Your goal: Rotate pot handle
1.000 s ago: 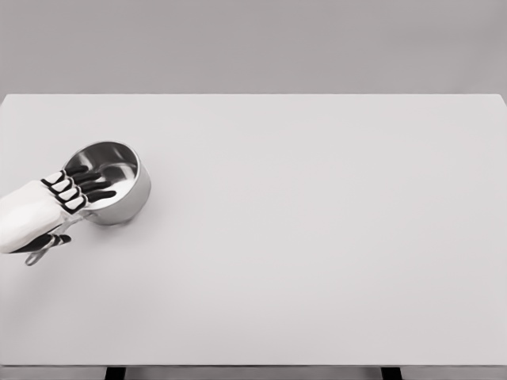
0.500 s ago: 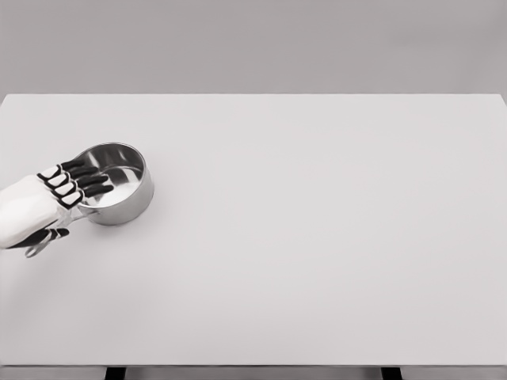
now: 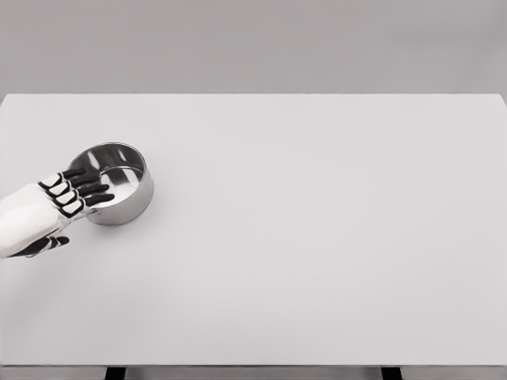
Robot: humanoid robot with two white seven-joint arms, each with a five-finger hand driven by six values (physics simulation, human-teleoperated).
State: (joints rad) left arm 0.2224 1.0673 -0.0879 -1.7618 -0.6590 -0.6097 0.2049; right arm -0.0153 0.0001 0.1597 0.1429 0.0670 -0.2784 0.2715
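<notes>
Left robot hand (image 3: 59,207): enters at the lower left, four dark fingers (image 3: 89,186) stretched flat over the near rim of the steel saucepan (image 3: 115,182), thumb tucked below, apparently closed around the handle, though the handle itself is now hidden under the palm. Saucepan: upright on the white counter (image 3: 317,237) at its left side; over the last second the handle, earlier seen jutting toward the lower left beneath the wrist, has slipped from sight while the bowl edged slightly right. Judgement: rotation is under way, not yet clearly complete.
</notes>
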